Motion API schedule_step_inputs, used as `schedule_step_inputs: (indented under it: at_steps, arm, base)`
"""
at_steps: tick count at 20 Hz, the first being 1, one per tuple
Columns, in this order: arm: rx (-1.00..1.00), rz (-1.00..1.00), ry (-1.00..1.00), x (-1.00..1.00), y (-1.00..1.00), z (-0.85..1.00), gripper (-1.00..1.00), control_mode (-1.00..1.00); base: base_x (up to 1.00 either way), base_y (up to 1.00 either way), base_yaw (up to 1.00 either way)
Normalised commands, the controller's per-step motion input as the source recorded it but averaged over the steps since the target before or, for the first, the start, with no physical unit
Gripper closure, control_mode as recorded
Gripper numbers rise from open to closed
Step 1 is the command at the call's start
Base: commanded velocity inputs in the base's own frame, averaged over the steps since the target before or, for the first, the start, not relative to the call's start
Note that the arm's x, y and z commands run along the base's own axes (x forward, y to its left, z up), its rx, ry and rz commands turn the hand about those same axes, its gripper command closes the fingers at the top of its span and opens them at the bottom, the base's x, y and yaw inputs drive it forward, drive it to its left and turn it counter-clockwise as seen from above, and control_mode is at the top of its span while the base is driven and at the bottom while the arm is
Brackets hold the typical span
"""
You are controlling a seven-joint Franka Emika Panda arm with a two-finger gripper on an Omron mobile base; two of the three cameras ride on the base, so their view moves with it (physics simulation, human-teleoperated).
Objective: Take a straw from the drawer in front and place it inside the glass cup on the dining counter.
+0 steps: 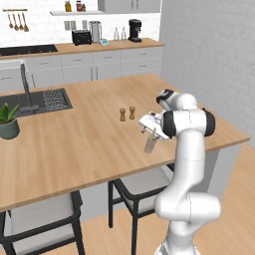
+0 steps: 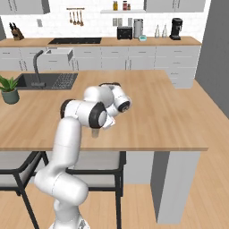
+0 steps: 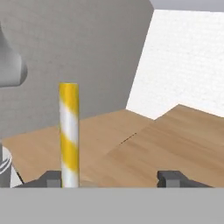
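Upright between the gripper's fingertips in the hand view stands the straw (image 3: 69,133), striped yellow and white, hard against the left fingertip (image 3: 51,178) and well apart from the right one. The jaws are spread wide, so nothing pinches it. Whether the left tip actually touches it, I cannot tell.

From the left base view, the gripper (image 1: 151,132) hangs directly over the glass cup (image 1: 150,145), a small tan tumbler near the front edge of the dining counter (image 1: 89,144). The straw itself is too thin to make out from here. In the right base view the cup (image 2: 95,133) peeks out just below the arm's dark elbow joint, close to the counter's near edge.

Just beyond the cup on the wooden slab, two small brown shakers (image 1: 126,113) stand side by side. Farther left, a black sink (image 1: 37,101) with a tall faucet is set into the counter, and a potted plant (image 1: 8,122) sits beside it. Two dark-framed stools (image 1: 137,187) are tucked under the near edge. Along the back wall, one drawer (image 2: 58,55) is pulled open beneath the cooktop worktop.
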Motion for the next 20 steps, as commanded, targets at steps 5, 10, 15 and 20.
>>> schedule_step_inputs:
  at_steps: [5, 10, 15, 20]
  arm:
    - [0.00, 0.00, -0.16, 0.00, 0.00, 0.07, -1.00, -1.00]
    - [0.00, 0.00, -0.12, 0.13, 0.02, 0.07, -1.00, -1.00]
    - [0.00, 0.00, -0.13, 0.10, 0.15, 0.01, -1.00, -1.00]
    - [0.00, 0.00, -0.12, 0.09, 0.05, 0.00, -1.00, -1.00]
  base:
    - [0.00, 0.00, 0.00]
    - [0.00, 0.00, 0.00]
    - [0.00, 0.00, 0.00]
    - [0.00, 0.00, 0.00]
